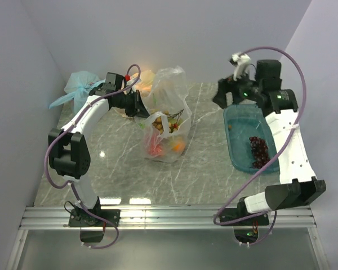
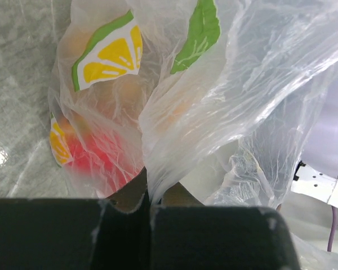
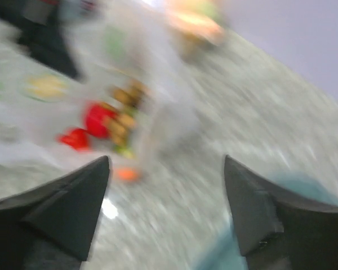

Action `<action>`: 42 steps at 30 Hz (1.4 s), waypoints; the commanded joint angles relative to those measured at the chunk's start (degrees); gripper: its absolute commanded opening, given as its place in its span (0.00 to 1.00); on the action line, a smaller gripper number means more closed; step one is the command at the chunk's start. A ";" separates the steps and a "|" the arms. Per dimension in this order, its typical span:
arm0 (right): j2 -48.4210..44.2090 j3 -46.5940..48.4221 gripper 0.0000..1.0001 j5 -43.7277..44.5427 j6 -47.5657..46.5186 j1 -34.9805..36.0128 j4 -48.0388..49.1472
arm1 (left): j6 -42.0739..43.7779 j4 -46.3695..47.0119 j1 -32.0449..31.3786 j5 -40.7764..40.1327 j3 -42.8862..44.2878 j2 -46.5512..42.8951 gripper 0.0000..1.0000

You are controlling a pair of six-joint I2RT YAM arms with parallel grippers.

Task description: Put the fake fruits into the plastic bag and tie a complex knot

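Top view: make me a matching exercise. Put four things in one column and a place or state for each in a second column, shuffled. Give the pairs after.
Things
1. left gripper
2. right gripper
3. grapes
4. blue bag

Places or states
A. in the tray
B. open, holding nothing
C. far left of the table, by the wall
D. shut on the plastic bag

Pairs: 1-D, 2-B, 3-A, 4-C
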 commanded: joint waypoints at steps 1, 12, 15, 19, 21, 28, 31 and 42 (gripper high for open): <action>-1.04 -7.50 0.96 8.32 -3.50 -7.47 -13.59 | 1.23 1.27 0.07 -0.54 -0.69 -1.86 0.02; 1.32 -29.30 0.99 31.63 -4.48 -23.31 -8.52 | 3.08 0.92 0.07 -0.98 -0.26 -1.59 0.03; 4.92 -30.54 0.99 34.27 -4.13 -25.42 -7.29 | 3.61 0.74 -0.01 -1.24 0.45 -1.59 0.03; 9.58 -31.25 1.00 37.01 -3.95 -27.09 -4.39 | 3.79 0.75 -0.01 -1.68 0.54 -1.59 0.03; 12.74 -30.29 1.00 36.92 -3.86 -27.97 -4.29 | 3.79 0.92 -0.01 -1.68 0.19 -1.94 0.03; 21.62 -27.03 0.99 31.23 -2.72 -28.94 -3.33 | 3.00 1.89 -0.01 -1.24 -0.52 -2.03 0.03; 24.53 -26.24 0.93 27.87 -2.63 -28.94 -2.98 | 2.82 2.06 -0.01 -1.07 -0.34 -1.42 0.02; 19.27 -28.00 0.31 18.04 -4.12 -29.20 -0.25 | 2.82 1.54 -0.19 -1.33 0.80 -0.54 0.01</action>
